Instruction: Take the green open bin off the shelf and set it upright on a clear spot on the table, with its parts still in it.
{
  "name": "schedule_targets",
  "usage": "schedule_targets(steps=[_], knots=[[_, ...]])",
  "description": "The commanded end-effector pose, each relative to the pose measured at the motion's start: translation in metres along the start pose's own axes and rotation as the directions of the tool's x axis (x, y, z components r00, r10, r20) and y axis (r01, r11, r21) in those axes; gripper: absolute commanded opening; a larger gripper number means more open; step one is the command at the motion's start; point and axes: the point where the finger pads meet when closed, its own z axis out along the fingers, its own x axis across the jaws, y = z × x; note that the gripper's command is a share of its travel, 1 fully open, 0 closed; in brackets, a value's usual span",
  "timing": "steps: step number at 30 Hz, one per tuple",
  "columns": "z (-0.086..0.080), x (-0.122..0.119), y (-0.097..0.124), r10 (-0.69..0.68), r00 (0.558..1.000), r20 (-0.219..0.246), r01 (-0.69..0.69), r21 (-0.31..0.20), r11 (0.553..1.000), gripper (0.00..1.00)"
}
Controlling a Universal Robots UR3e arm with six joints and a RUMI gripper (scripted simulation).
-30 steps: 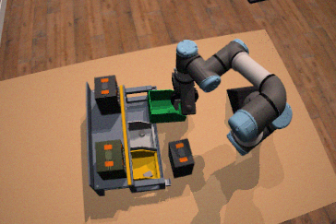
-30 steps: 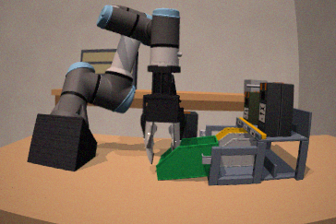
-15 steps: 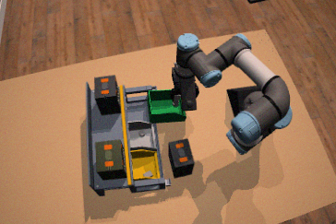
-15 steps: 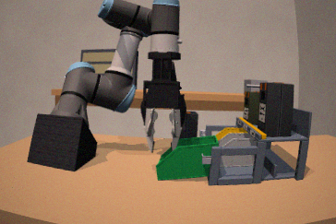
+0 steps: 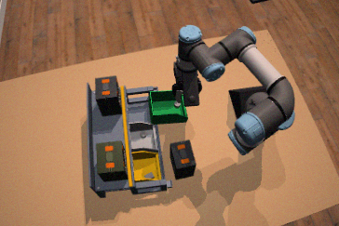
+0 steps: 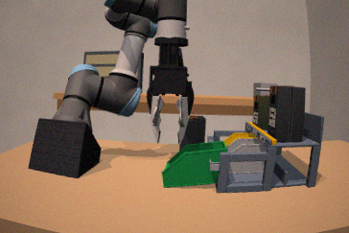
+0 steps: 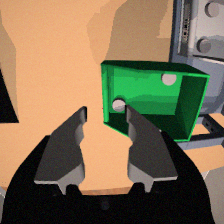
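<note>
Gripper (image 6: 168, 125) centre frame, jaws part-closed on nothing, above green bin (image 6: 194, 164) (tilted against the shelf (image 6: 314, 154)). Straddle the near wall squarely, clamp, lift level so parts (image 7: 118, 105) stay in.

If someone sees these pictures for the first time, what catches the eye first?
First the bright green bin, beside the grey shelf and tilted in the exterior view, with two small pale parts inside. Next the grey and blue arm, its gripper above the bin's rim, fingers apart and holding nothing. A yellow bin glows in the shelf.

Table (image 5: 42, 157) w/ shelf (image 5: 91, 125), green bin (image 5: 168, 107), black box (image 5: 183, 159)
</note>
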Motion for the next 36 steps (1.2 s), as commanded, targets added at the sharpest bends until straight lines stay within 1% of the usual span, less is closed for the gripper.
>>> schedule_targets(steps=[1,12,17,29,36], knots=[[-0.026,0.000,0.000,0.000,1.000,0.001,0.000,0.000,1.000,0.26],[-0.026,0.000,0.000,0.000,1.000,0.001,0.000,0.000,1.000,0.26],[-0.017,0.000,0.000,0.000,1.000,0.001,0.000,0.000,1.000,0.26],[-0.017,0.000,0.000,0.000,1.000,0.001,0.000,0.000,1.000,0.26],[-0.011,0.000,0.000,0.000,1.000,0.001,0.000,0.000,1.000,0.26]])
